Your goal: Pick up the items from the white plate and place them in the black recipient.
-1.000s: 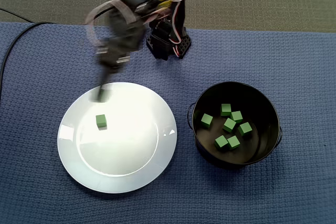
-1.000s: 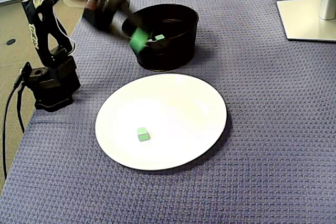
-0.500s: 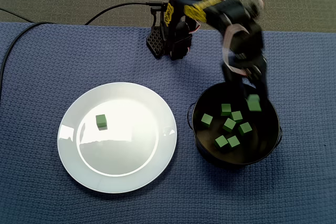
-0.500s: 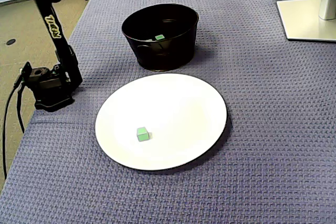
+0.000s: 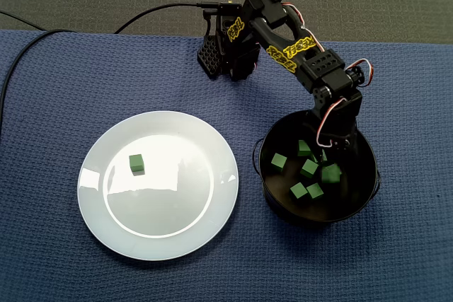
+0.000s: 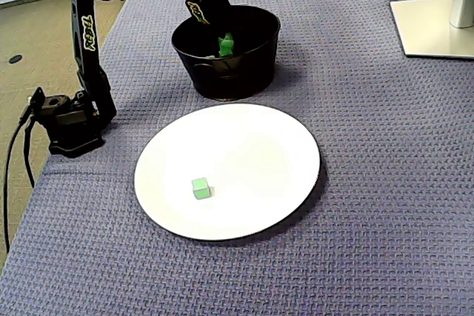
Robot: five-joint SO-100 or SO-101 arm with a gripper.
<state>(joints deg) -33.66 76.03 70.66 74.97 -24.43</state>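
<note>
**A:** Where does the tool stand in a fixed view?

**B:** Right of centre, the tool (image 5: 327,163) is down inside the black recipient (image 5: 357,201), among several green cubes (image 5: 298,190). The nearest cube (image 5: 330,173) lies right at its tip. The arm (image 5: 301,51) covers the jaws, so I cannot tell how far apart they are, or whether they grip anything.

**A:** And the white plate?

**B:** The white plate (image 5: 163,203) sits left of centre on the blue-covered bench (image 5: 56,68). A lone cube (image 5: 136,164) lies on its upper left part, well apart from the arm.

**A:** Does a fixed view settle the grip?

**B:** No. At upper centre the tool (image 6: 224,41) is within the black recipient (image 6: 229,79) with green at its tip, but the jaw gap can't be read. The lone cube (image 6: 200,188) lies lower left on the white plate (image 6: 252,153).

**A:** So which step is this?

**B:** The drop-off, I judge. The next move calls for lifting clear of the rim, swinging across to the plate and coming down with jaws apart over the lone cube.
</note>
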